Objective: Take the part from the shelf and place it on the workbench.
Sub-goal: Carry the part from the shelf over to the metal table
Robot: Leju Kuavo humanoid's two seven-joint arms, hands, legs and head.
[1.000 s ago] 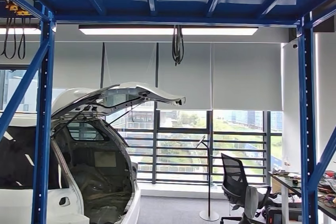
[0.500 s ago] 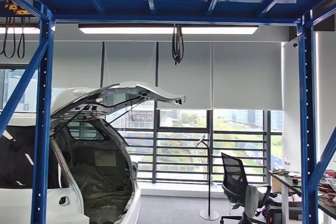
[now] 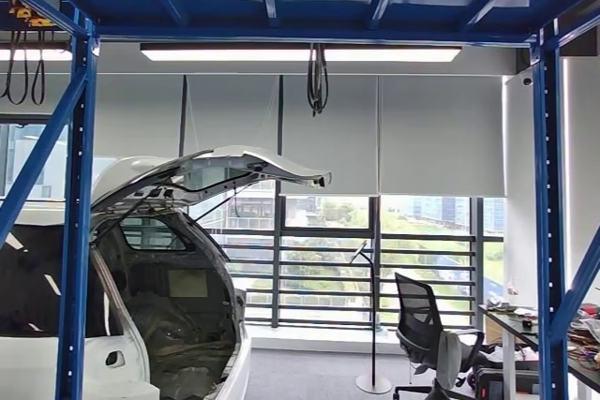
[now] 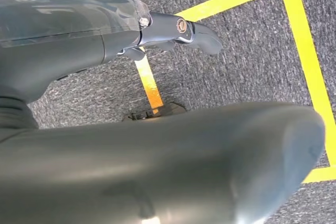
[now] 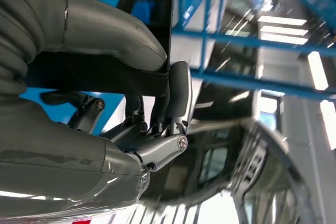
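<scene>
The right robot hand (image 5: pixel 158 103) is clenched on a flat black part (image 5: pixel 99 72), thumb over one face and darker fingers (image 5: pixel 180 95) hooked round its edge; the part is thus off the shelf and up in the air, with the blue shelf frame (image 5: pixel 238 40) and a white car (image 5: pixel 253 182) beyond it. The left robot hand (image 4: pixel 174 30) hangs over grey carpet (image 4: pixel 245 56) crossed by yellow tape (image 4: pixel 305 51), fingers stretched out and released, grasping nothing. From the head view the blue shelf post (image 3: pixel 74 231) frames the car's raised tailgate (image 3: pixel 226 170); a cluttered desk (image 3: pixel 523 325) sits at the far right. I judge the carry step is in hand; next comes a turn toward the desk and a level lowering before letting go.
</scene>
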